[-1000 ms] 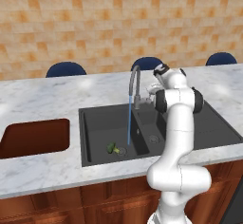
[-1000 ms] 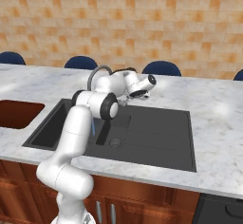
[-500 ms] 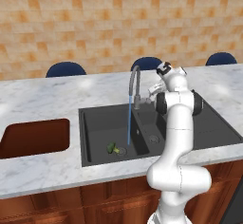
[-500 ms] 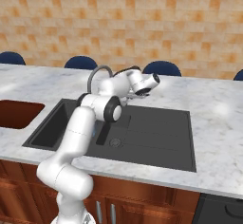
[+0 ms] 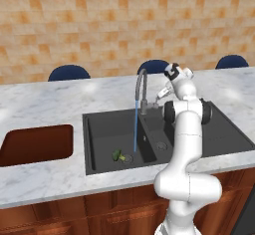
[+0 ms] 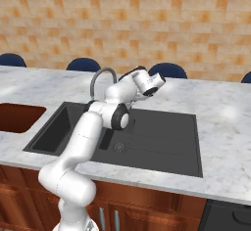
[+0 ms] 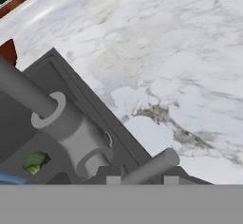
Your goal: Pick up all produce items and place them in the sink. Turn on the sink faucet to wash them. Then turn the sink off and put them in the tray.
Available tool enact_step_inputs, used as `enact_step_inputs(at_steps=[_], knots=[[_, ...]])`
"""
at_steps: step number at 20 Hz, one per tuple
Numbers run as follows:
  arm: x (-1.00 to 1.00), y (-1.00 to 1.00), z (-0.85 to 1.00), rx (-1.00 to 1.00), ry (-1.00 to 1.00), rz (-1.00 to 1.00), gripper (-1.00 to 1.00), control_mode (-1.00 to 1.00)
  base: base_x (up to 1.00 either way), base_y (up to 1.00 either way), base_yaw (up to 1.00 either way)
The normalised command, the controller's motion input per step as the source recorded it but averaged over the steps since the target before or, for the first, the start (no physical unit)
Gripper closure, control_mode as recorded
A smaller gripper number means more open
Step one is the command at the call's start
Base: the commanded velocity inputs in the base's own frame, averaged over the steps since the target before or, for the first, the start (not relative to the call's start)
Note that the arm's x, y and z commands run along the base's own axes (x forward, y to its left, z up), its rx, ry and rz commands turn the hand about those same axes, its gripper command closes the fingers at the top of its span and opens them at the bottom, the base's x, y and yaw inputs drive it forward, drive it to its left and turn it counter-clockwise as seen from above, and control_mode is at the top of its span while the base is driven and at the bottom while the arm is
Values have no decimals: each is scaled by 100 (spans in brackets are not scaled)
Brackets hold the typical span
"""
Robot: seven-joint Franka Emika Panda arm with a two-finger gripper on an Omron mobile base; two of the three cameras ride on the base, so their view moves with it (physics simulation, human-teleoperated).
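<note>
Water runs beside my broccoli (image 5: 118, 155) at the sink's (image 5: 99, 167) 8 o'clock: light, lumpy, slick, so I'd pinch its stalk. Jaws: can't tell.

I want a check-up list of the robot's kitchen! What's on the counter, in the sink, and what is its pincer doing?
Surface: white-grey marble counter, with a dark double-basin sink set into it.
Job's things: small green broccoli piece lies in the wide basin beside the drain; blue water runs from the grey gooseneck faucet into that basin; the reddish-brown tray sits left of the sink with nothing seen in it.
Clutter: nothing seen.
Grippers: pincer sits at the faucet's lever handle behind the sink; whether it is open or shut cannot be told.
Cables: nothing seen.
Surroundings: orange tiled wall, dark blue chair backs behind the counter, wooden cabinets below.
</note>
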Motion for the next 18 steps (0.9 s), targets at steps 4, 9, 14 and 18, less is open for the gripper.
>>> enact_step_inputs(at_steps=[4, 9, 14, 18], knots=[[0, 21, 0, 0, 0, 5, 100, -100, 0, 0, 0], [-1, 25, -4, 0, -5, 0, 100, -100, 0, 0, 0], [-1, 53, -5, 0, -5, 0, 100, -100, 0, 0, 0], [-2, 26, 0, 0, 0, 1, -100, -100, 0, 0, 0]])
